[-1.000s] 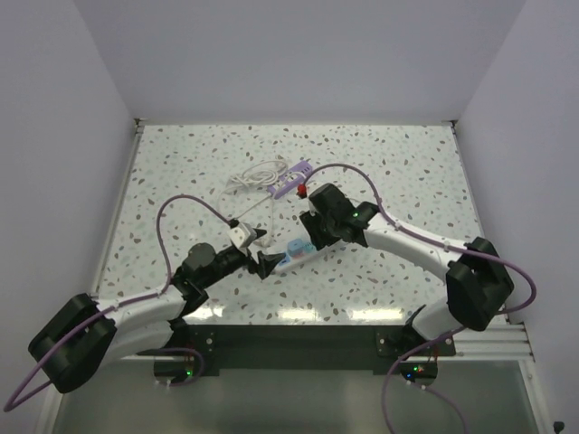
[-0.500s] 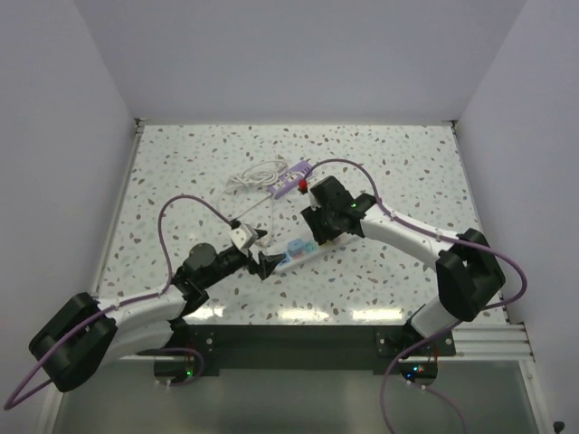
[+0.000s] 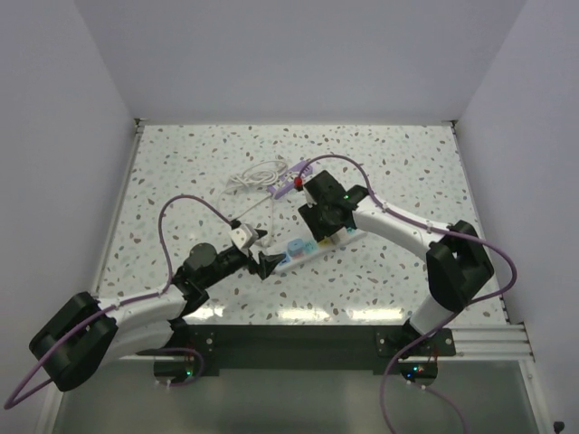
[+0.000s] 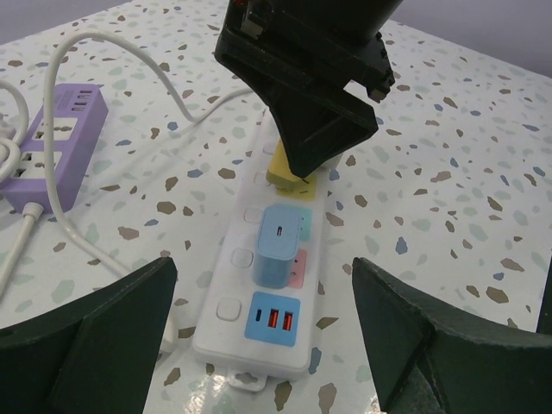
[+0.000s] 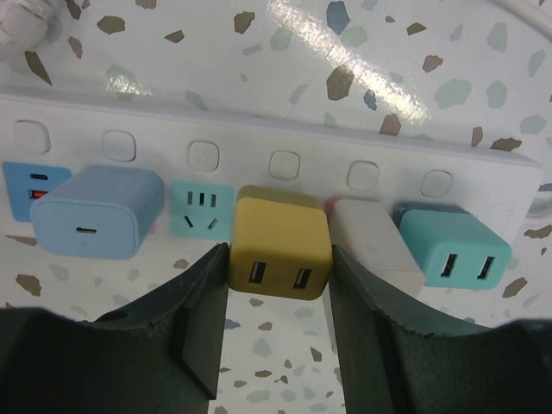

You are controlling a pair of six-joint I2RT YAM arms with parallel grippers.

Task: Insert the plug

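Observation:
A white power strip [image 3: 336, 242] lies on the speckled table, also in the left wrist view [image 4: 226, 332] and the right wrist view [image 5: 285, 129]. A yellow plug [image 5: 280, 250] sits in one of its middle sockets, also seen in the left wrist view [image 4: 289, 177]. My right gripper [image 5: 279, 267] is shut on the yellow plug, one finger on each side, and it shows from above [image 3: 321, 224]. My left gripper [image 4: 263, 272] is wide open and empty, straddling the strip's near end without touching it [image 3: 265, 262].
A blue plug [image 5: 97, 211], a white plug [image 5: 371, 237] and a teal plug [image 5: 453, 246] sit in the same strip. A purple power strip [image 3: 294, 178] and a coiled white cable [image 3: 253, 176] lie farther back. A white camera sits on the left arm.
My right arm's wrist has shifted slightly left and back over the strip, and its elbow has swung inward. The left arm has not moved.

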